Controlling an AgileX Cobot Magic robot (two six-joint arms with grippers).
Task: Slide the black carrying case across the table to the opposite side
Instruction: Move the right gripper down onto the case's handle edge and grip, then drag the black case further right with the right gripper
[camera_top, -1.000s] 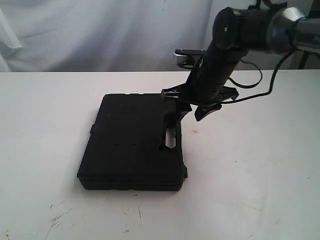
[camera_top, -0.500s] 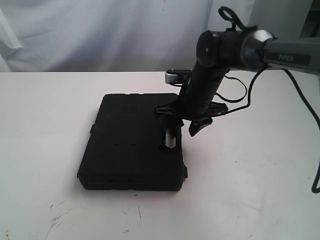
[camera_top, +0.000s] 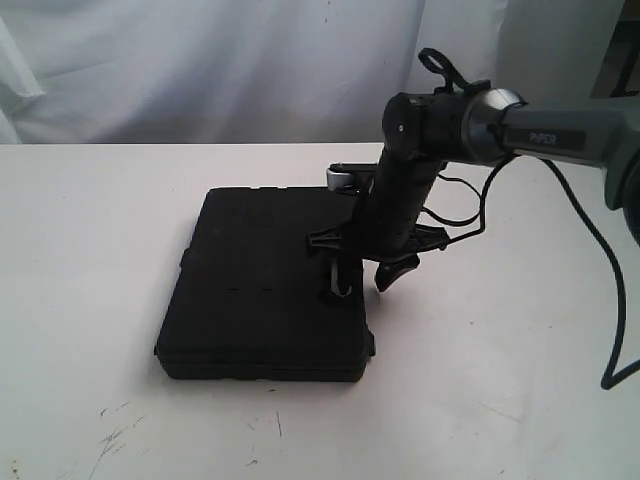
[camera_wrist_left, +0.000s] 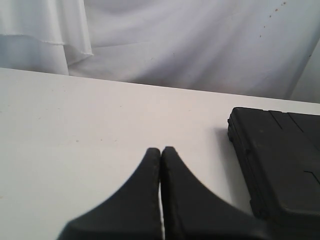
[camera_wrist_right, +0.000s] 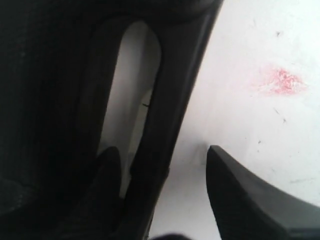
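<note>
Black case (camera_top: 260, 285): flat on table (camera_top: 500, 380), handle (camera_wrist_right: 170, 100) edge toward exterior view's right.
Right gripper (camera_top: 360, 283): open, astride handle.
Left gripper (camera_wrist_left: 161, 152): closed, empty.

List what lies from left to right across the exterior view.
Scuff marks on the table → black carrying case → right gripper, open astride the case's handle → hanging black cable.

A white cloth backdrop (camera_top: 200, 70) hangs behind the table (camera_top: 80, 250) (creased in soft folds). One hemmed panel (camera_wrist_left: 45, 25) overlaps it, its hem just above the table's far edge.
</note>
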